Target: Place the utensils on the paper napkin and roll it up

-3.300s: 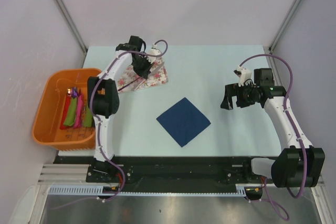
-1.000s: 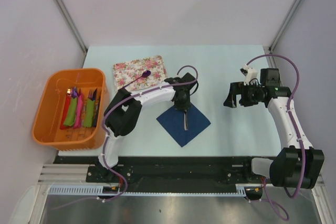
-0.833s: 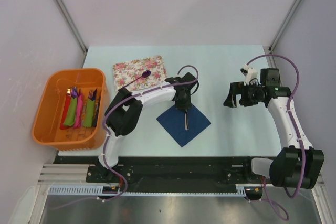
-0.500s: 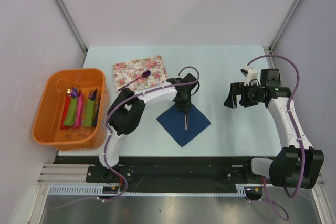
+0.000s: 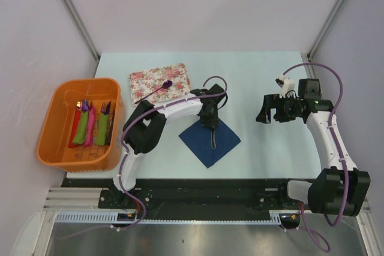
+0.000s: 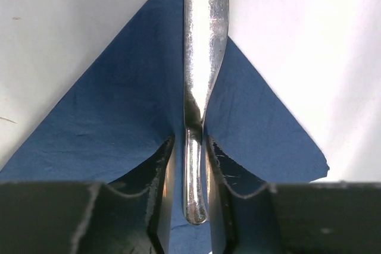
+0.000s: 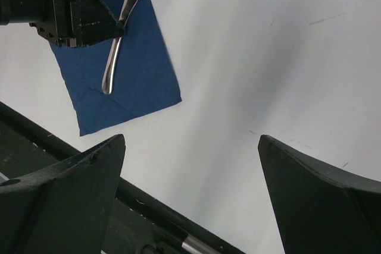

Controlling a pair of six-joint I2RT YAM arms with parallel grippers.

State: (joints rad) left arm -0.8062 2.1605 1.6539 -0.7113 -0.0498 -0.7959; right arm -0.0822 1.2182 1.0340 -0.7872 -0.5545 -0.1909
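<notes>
Napkin [image 5: 201,147] of dark navy paper lies flat on the worktop [image 5: 258,67]. It is turned like a diamond, a little nearer the near edge than the far one, and roughly midway between the left and right edges.

A grey-silver utensil [image 6: 199,57] rests on it. The narrow rounded end sits near the middle of the sheet. The broader part runs out past the sheet's far corner onto the bare surface, where its tip leaves the left wrist view.

The left end effector [image 6: 189,150] sits low over the narrow part. Its fingers [image 6: 161,171] stand a little apart, one on each side of the metal, with a thin sliver of blue showing beside it, so the piece lies on the paper rather than being pinched.

The right end effector [image 7: 189,141] hangs over the right part of the worktop, well apart from the napkin. Its fingers are spread wide with nothing between them.

A purple-ended utensil [image 5: 161,90] lies across the floral napkin [image 5: 144,82] toward the far left corner. At the left edge stands an orange basket [image 5: 53,107] with red, pink and green rolls [image 5: 90,127] inside — side by side.
</notes>
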